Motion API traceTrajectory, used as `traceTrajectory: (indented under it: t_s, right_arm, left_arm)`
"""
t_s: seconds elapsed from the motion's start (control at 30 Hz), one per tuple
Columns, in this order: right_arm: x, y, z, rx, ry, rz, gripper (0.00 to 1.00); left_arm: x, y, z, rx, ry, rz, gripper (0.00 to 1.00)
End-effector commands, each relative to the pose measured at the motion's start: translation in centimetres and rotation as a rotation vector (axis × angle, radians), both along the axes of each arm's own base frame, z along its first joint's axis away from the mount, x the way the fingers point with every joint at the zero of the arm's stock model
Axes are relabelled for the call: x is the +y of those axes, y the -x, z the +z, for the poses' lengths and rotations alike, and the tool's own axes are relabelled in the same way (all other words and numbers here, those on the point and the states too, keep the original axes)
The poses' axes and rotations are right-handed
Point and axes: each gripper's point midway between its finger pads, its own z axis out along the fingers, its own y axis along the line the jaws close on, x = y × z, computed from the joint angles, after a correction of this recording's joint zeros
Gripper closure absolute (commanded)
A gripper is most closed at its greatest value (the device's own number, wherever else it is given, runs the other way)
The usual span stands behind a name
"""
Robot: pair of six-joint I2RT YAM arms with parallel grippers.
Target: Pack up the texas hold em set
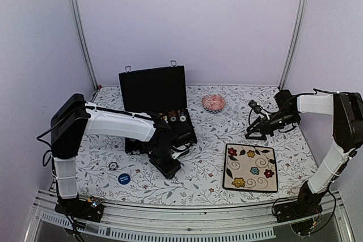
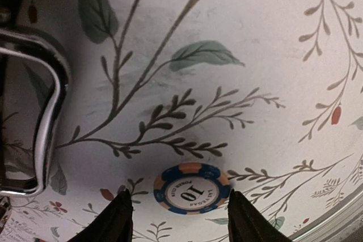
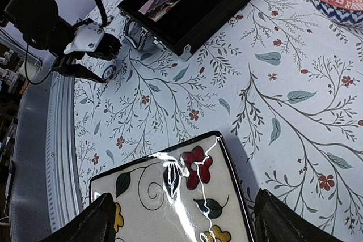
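The black case [image 1: 152, 90] stands open at the back left, with chips [image 1: 177, 118] and card decks [image 3: 164, 1] in its base. A blue-and-orange poker chip [image 2: 191, 188] marked 10 lies flat on the cloth. My left gripper [image 2: 180, 212] is open just over it, one finger on each side and neither touching. The case's silver handle [image 2: 52, 111] is just behind it. A round blue button [image 1: 123, 178] and a small round piece [image 1: 113, 165] lie near the front left. My right gripper [image 3: 190, 225] hangs open and empty above the cream plate [image 3: 170, 196].
The cream flowered plate [image 1: 250, 167] sits front right. A pink patterned bowl [image 1: 213, 102] stands behind it, near the case's right side. The table's metal front rail [image 1: 187, 222] runs close in front of the left gripper [image 1: 168, 166]. Metal posts [image 1: 79, 26] frame the back corners.
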Motion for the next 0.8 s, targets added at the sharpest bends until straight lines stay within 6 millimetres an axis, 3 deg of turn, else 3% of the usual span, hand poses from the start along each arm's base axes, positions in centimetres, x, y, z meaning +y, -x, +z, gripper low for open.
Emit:
traceTrajectory:
  t_s: [0.0, 0.1, 0.27, 0.37, 0.47, 0.63, 0.77]
  right_arm:
    - [0.3, -0.3, 0.5, -0.019, -0.004, 0.014, 0.16]
    - [0.3, -0.3, 0.5, -0.02, -0.005, 0.015, 0.16]
    - [0.4, -0.3, 0.2, -0.017, 0.003, 0.02, 0.15]
    - [0.5, -0.3, 0.0, -0.009, 0.002, 0.023, 0.15]
    - [0.7, -0.2, -0.1, -0.007, 0.008, 0.031, 0.15]
    - [0.8, -0.2, -0.1, -0.009, 0.012, 0.033, 0.15]
    - [0.9, -0.2, -0.1, -0.008, 0.01, 0.035, 0.15]
  left_arm:
    - [1.8, -1.5, 4.8, -0.113, 0.012, 0.057, 0.41]
    - [4.9, -1.8, 6.3, -0.114, 0.017, 0.178, 0.4]
    - [12.5, -1.4, 5.7, -0.062, -0.067, 0.387, 0.4]
    - [15.3, -0.8, 5.9, -0.022, -0.063, 0.476, 0.39]
    - [16.0, -0.1, 5.2, 0.022, -0.011, 0.532, 0.38]
    - [15.6, 1.7, 3.1, 0.119, 0.026, 0.55, 0.39]
    - [15.3, 1.7, 2.0, 0.13, 0.038, 0.55, 0.39]
